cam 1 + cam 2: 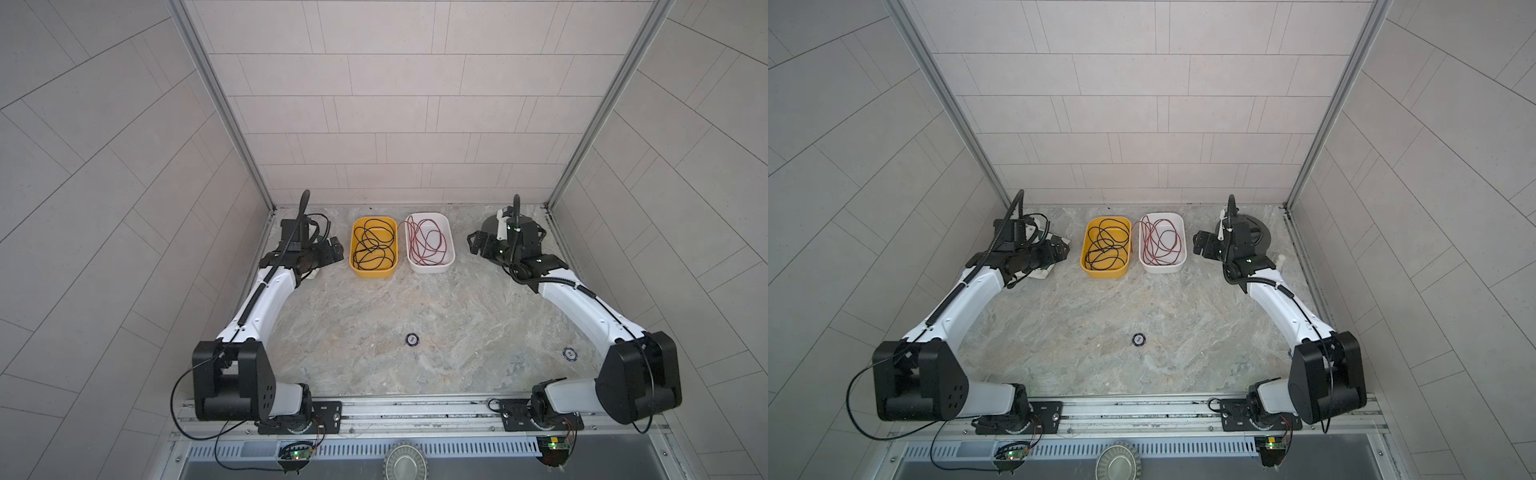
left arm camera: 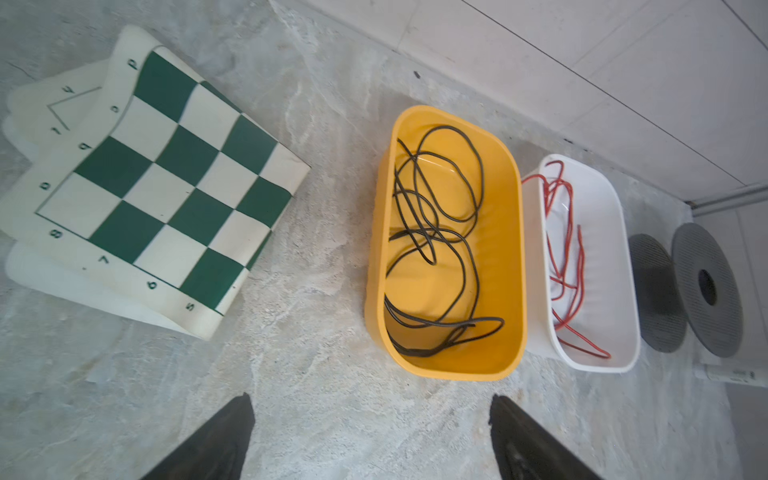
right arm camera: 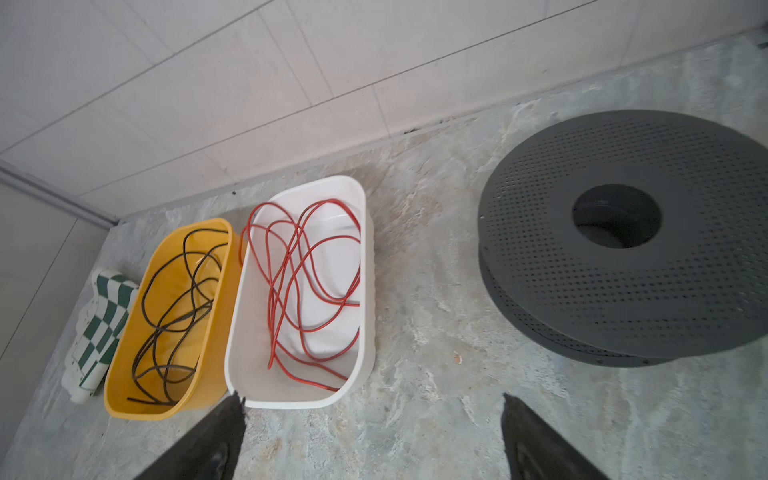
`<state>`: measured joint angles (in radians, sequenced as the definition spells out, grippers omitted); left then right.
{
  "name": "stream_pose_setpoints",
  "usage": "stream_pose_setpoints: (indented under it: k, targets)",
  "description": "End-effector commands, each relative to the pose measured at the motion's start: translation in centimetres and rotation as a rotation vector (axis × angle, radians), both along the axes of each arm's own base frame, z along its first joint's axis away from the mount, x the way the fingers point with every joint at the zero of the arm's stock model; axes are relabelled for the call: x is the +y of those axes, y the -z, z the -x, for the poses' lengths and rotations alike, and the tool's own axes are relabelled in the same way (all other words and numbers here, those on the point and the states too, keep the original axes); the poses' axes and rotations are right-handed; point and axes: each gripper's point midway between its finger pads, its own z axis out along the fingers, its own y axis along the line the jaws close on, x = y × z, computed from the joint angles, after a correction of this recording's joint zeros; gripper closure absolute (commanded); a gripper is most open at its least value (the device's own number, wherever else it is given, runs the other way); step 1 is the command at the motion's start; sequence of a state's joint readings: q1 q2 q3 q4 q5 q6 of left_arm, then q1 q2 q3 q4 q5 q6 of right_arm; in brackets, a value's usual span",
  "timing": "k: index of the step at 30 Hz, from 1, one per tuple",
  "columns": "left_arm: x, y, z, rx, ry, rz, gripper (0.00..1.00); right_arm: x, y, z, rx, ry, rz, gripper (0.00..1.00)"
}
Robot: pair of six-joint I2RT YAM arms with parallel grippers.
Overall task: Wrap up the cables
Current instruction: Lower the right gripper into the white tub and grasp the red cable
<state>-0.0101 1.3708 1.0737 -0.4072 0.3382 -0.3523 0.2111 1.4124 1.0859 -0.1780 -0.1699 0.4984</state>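
The cables are one thin red wire (image 1: 412, 245) (image 1: 1144, 245) lying in loose loops inside a white bin (image 1: 430, 269) (image 1: 1163, 269). One loop hangs over the bin's rim toward the yellow bin. In the right wrist view the red wire (image 3: 271, 316) fills the white bin (image 3: 291, 403). My left gripper (image 1: 336, 249) (image 2: 370, 401) stands open and empty, left of the yellow bin. My right gripper (image 1: 473, 245) (image 3: 372, 399) stands open and empty over bare table, just right of the white bin.
A yellow bin (image 1: 372, 272) (image 2: 449, 370) holding a thin black cable (image 2: 473, 266) stands touching the white bin. A dark perforated spool (image 3: 623, 291) (image 1: 490, 226) lies under the right wrist. A folded green chessboard mat (image 2: 166, 187) lies under the left arm. A small round disc (image 1: 412, 339) sits mid-table.
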Motion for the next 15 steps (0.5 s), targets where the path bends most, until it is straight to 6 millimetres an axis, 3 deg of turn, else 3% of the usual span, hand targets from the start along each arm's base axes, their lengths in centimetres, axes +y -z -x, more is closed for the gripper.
stream_pose_setpoints:
  k: [1,5,9,15]
  targets:
    - [-1.9,-1.3,1.6,-0.030,0.073,0.080,0.06,3.6,1.1,-0.4,0.066,-0.106,0.011,0.06]
    - [-2.2,-1.8,2.0,-0.086,0.085,0.082,0.06,7.2,1.9,-2.0,0.098,-0.187,0.106,0.07]
    - [-2.8,-1.9,2.5,-0.094,0.100,0.089,0.06,9.6,3.6,-3.5,0.139,-0.240,0.222,0.07]
    - [-3.8,-2.0,2.9,-0.105,0.129,0.077,0.06,10.7,6.2,-5.6,0.178,-0.259,0.348,0.07]
